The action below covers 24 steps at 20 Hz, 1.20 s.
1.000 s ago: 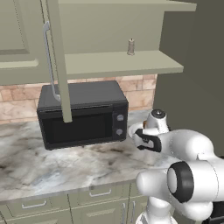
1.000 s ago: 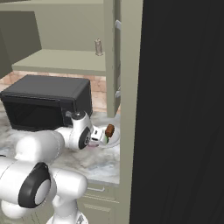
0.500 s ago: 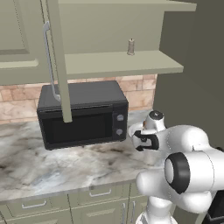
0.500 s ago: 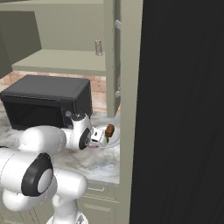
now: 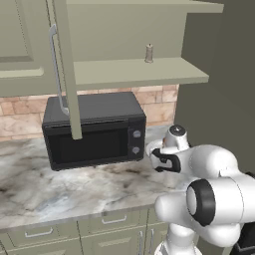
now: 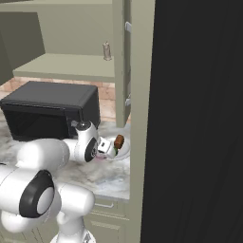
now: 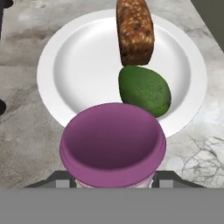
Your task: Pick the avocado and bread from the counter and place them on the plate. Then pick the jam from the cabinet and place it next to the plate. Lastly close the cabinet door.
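Hand view: round purple jam (image 7: 113, 144), apparently smooth-sided.

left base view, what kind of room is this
A kitchen, by the look of it: a black microwave stands on a marbled stone counter above drawers, with an open olive-green wall cabinet over it and a brick backsplash behind.

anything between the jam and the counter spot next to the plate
Nothing visible. The jam sits in the tool above the counter just beside the plate, which holds the avocado and bread; bare counter lies beside the rim.
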Available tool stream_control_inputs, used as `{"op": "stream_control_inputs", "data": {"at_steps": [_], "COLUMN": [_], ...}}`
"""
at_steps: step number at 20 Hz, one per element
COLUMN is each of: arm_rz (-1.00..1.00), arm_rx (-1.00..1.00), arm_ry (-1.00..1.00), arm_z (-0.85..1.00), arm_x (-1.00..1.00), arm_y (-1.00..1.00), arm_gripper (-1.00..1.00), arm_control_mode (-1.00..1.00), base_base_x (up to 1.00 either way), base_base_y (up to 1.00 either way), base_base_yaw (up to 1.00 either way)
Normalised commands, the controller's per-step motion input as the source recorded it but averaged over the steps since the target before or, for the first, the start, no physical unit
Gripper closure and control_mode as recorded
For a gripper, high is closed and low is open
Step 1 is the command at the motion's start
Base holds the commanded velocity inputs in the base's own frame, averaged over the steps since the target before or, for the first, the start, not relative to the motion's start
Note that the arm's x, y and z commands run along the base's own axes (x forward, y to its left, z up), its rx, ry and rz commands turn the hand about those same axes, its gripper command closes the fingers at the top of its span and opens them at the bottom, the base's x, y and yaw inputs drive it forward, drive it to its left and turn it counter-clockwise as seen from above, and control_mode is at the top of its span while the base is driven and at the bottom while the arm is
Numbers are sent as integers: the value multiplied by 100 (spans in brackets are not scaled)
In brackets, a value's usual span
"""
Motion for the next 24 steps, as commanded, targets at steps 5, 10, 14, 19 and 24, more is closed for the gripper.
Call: {"op": "stream_control_inputs", "data": {"at_steps": [5, 10, 14, 19, 24], "arm_rz": [-6, -5, -4, -2, 0], "arm_rx": [0, 0, 0, 0, 0], "arm_ry": [0, 0, 0, 0, 0], "arm_z": [-20, -20, -7, 17, 48], "arm_x": [-1, -5, -9, -27, -40], "arm_y": [6, 1, 0, 0, 0], "arm_gripper": [-100, -100, -100, -100, -100], "arm_control_mode": [-100, -100, -100, -100, -100], "base_base_x": [0, 0, 0, 0, 0], "base_base_y": [0, 0, 0, 0, 0], "base_base_yaw": [0, 0, 0, 0, 0]}}
